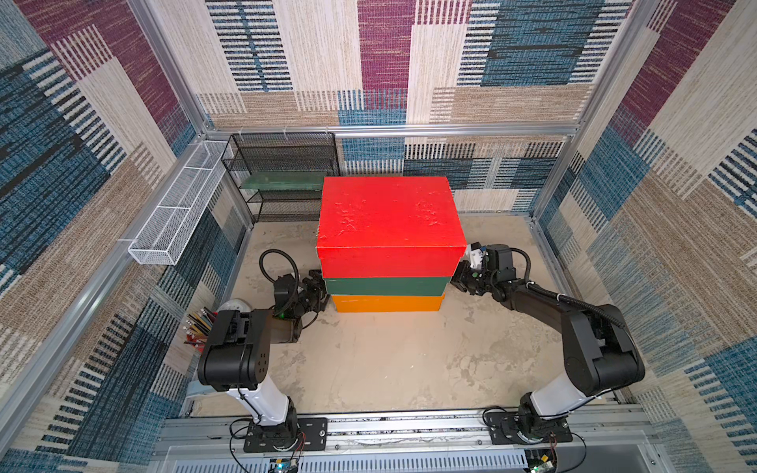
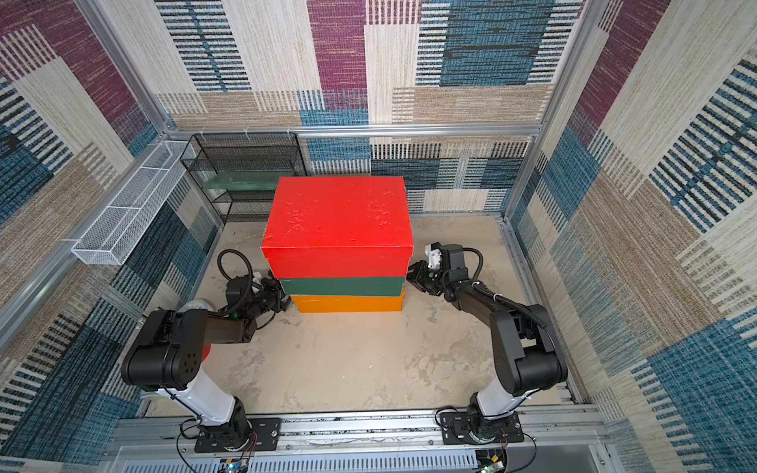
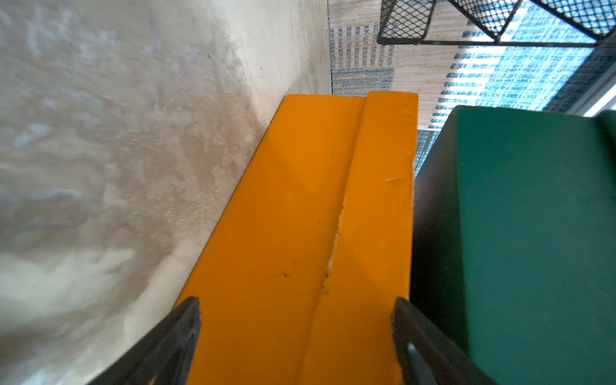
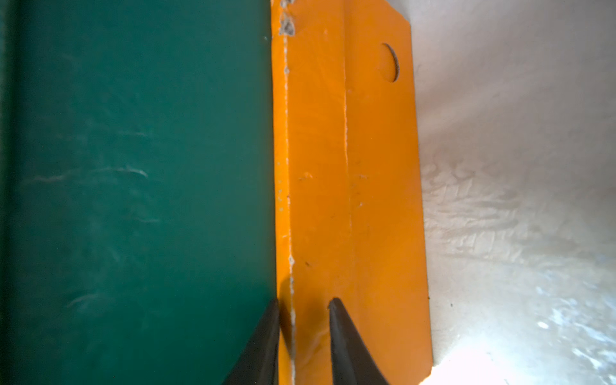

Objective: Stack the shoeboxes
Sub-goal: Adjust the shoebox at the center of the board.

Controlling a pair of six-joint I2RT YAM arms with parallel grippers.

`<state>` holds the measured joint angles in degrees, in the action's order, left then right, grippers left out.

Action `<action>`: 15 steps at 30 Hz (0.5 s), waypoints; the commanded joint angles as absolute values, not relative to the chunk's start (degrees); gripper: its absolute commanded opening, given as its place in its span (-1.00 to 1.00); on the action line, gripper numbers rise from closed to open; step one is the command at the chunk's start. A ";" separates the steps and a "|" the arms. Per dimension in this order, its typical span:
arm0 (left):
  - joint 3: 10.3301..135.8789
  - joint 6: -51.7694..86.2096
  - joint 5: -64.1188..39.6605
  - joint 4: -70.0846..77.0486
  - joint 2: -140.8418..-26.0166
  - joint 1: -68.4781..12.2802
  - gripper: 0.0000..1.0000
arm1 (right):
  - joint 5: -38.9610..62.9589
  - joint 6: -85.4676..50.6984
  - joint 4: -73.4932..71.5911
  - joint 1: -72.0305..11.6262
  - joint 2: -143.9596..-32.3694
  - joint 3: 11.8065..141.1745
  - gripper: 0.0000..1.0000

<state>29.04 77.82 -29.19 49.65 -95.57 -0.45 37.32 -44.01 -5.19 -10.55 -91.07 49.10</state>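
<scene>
Left wrist: orange shoebox [image 3: 293, 216] end beyond parted fingers [image 3: 178, 336], table [image 3: 100, 150] alongside.

the mottled beige tabletop [image 1: 389, 368] carried the orange shoebox [image 1: 387, 304] directly, near its middle; a black mesh rack [image 1: 286, 155] stood in its far left corner.

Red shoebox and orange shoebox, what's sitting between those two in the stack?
The dark green shoebox lies between them, under the red shoebox and on the orange shoebox, shown in both top views.
</scene>
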 commanded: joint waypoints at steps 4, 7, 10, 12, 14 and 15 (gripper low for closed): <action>30.41 71.17 -36.44 47.03 -96.52 -2.23 0.82 | 45.75 -41.87 -2.94 -10.56 -92.36 52.24 -0.39; 30.16 71.88 -36.71 49.47 -99.04 -2.33 0.82 | 45.63 -41.44 -1.94 -10.42 -92.59 53.66 -0.36; 30.30 72.24 -36.91 51.10 -101.26 -2.29 0.81 | 45.48 -41.23 -1.15 -10.33 -92.43 54.56 -0.35; 30.57 72.26 -37.16 51.48 -102.22 -2.31 0.81 | 45.36 -41.16 -0.86 -10.46 -92.20 54.67 -0.35; 30.85 72.16 -37.34 51.44 -102.60 -2.30 0.81 | 45.07 -41.06 -0.59 -10.55 -91.72 54.55 -0.34; 30.92 72.00 -37.40 51.40 -102.67 -2.31 0.81 | 44.94 -41.12 -0.49 -10.55 -91.38 54.28 -0.34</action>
<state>30.55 76.20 -30.00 50.61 -102.21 -1.30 36.05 -42.26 0.58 -9.61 -92.20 54.19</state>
